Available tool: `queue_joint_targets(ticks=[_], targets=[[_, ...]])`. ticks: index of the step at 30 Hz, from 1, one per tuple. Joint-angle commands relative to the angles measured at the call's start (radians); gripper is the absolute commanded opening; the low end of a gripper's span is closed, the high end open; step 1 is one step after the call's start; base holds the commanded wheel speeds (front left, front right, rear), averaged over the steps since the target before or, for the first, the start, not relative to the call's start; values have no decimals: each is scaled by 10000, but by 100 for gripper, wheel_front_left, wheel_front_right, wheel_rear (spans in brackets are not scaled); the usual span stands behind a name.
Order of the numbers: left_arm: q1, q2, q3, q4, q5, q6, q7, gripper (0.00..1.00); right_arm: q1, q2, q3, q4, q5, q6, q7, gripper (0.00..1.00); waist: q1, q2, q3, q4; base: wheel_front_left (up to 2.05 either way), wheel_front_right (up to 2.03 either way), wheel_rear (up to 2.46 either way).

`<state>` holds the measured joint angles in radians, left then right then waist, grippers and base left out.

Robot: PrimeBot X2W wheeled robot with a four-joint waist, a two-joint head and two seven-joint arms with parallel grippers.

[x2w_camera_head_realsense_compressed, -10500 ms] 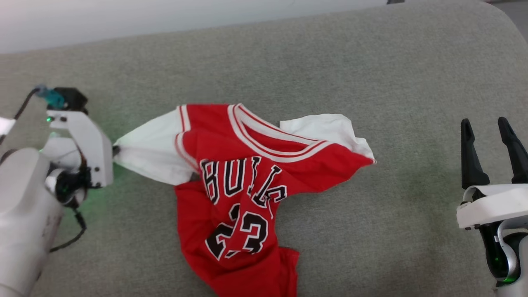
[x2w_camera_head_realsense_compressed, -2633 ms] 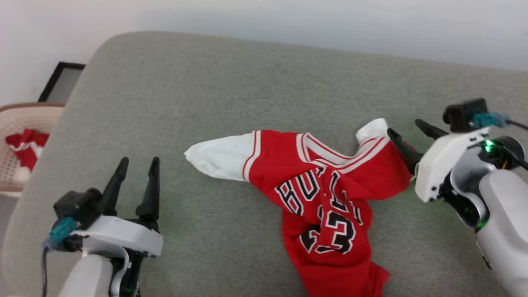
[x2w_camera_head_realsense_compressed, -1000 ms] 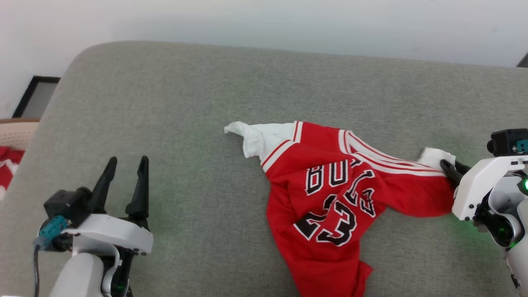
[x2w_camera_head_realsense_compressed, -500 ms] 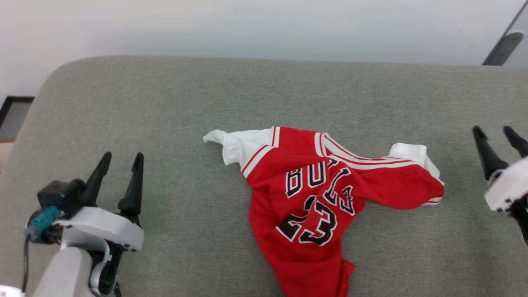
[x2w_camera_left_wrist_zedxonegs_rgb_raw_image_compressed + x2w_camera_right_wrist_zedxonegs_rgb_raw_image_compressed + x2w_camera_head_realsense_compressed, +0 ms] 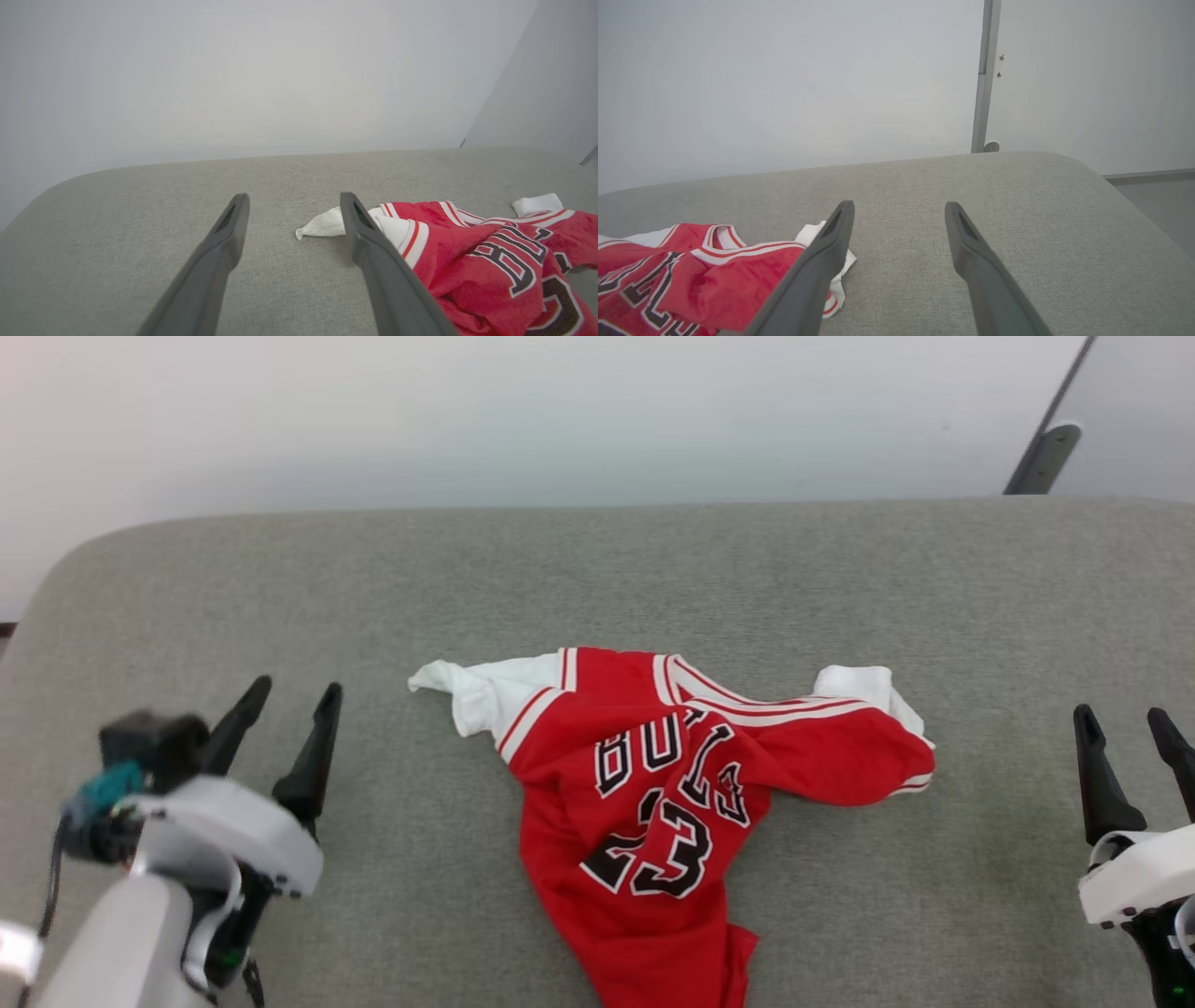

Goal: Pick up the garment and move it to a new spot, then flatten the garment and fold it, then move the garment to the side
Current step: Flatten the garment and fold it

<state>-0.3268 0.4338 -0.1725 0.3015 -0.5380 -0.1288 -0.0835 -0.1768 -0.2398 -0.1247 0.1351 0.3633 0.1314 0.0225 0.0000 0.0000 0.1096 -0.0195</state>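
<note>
The garment (image 5: 653, 803), a red jersey with white sleeves, black lettering and the number 23, lies crumpled in the middle of the grey cushion (image 5: 597, 579). Its body is bunched and twisted, with a white sleeve sticking out on each side. My left gripper (image 5: 291, 702) stands open at the lower left, well clear of the left sleeve. My right gripper (image 5: 1120, 726) is open at the lower right, apart from the right sleeve. In the left wrist view the garment (image 5: 490, 256) lies just right of my left gripper (image 5: 293, 205). In the right wrist view the garment (image 5: 700, 270) lies left of my right gripper (image 5: 899, 209).
The grey cushion (image 5: 1017, 224) ends at a pale wall (image 5: 560, 420) behind. Its left end curves off near my left arm. A grey door frame (image 5: 984, 74) with a round stop stands beyond the cushion's right end.
My right gripper has let go of the right sleeve, opened and drawn back to the lower right. The garment now lies free. The head camera has swung, shifting the whole picture.
</note>
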Motion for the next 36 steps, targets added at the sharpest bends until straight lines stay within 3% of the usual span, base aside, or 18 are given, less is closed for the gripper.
queue_joint_targets(ticks=[1,9,15,25,36], targets=[[-340,187,-258,-47,-220,-23,388,100,157,146,-24,-223,-137,-16,66,100,0,0,-35,-152,0,0,0],[-2365,1072,-2014,356,-1710,-25,2985,100,-45,417,141,-748,-308,-16,200,100,0,0,367,-464,0,0,0],[-4159,1403,-3116,1361,-2581,-25,4483,100,-345,460,405,-883,-289,-16,220,100,0,0,856,-778,0,0,0],[-6130,1327,-4444,4034,-3264,-24,5926,100,-840,419,707,-672,-161,-16,131,100,0,0,1524,-1263,0,0,0],[-6581,1119,-5460,5348,-3885,-25,6990,100,-934,379,676,-668,-144,-16,187,100,0,0,1706,-1290,0,0,0]])
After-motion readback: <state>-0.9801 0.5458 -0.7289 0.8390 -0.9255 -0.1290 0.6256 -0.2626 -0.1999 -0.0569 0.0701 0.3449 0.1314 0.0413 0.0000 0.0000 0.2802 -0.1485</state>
